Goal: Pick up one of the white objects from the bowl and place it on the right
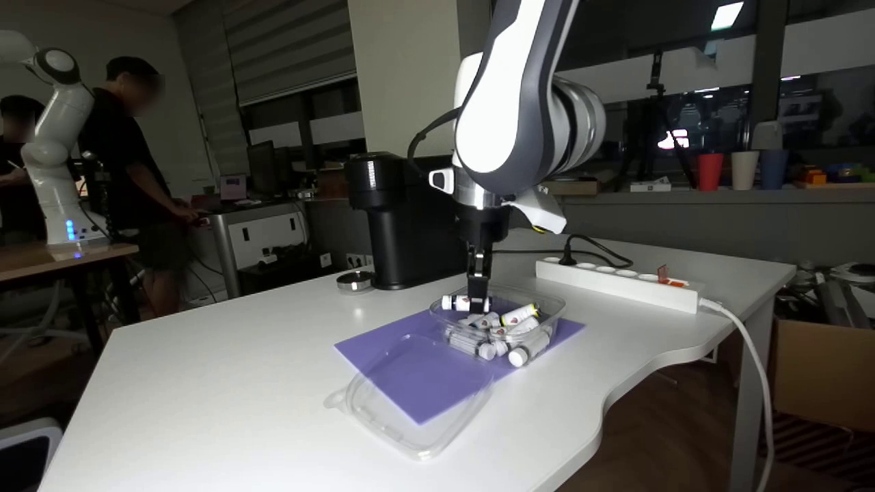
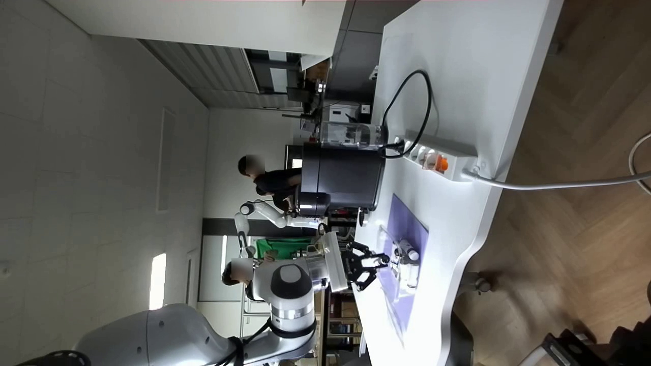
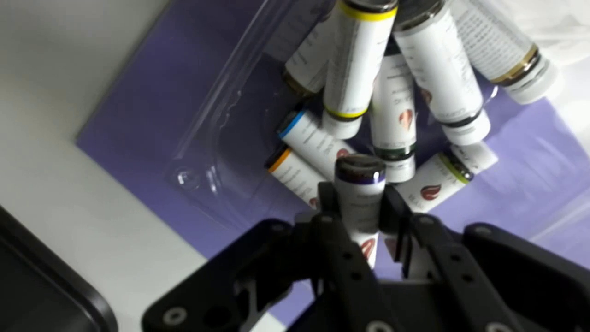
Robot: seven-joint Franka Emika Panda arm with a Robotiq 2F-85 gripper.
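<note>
The gripper (image 1: pixel 478 305), from where I stand, has hold of a white-labelled bottle (image 3: pixel 361 207), the one w/ a purple ring at its dark end; its fingers (image 3: pixel 394 207) press both sides, lower middle of the wrist view. In an exterior view it lies roughly level at the far left part of the see-through tub (image 1: pixel 554 309), near mid-frame, white cap pointing left. So the pick is prob. done, the place isn't. Can't tell if it's fully off the other bottles (image 1: pixel 519 314) or above the rim.

Main worry: the grip looks off-centre, nearer the dark end, so a knock could twist the bottle or pop it out. Knocks come easy b/c the tub wall is near, and the orange-banded bottle (image 3: pixel 295 177) and lime-banded bottle (image 3: pixel 431 182) show up close to the fingers (how far below, can't say). Carry sideways too low and it may snag, dragging tub and purple sheet (image 1: pixel 369 345) along.

Then the set-down. "Right" is vague; if it's right of frame, there's the power strip (image 1: pixel 618 281), w/ its white cable (image 2: pixel 549 187) running off the table (image 1: pixel 239 376) edge. Round bottle on its side = may roll, esp. if let go too high or w/ one end low. Wrong way, it'd land on the lid (image 1: pixel 418 393), lower middle of frame: slick, imo.
</note>
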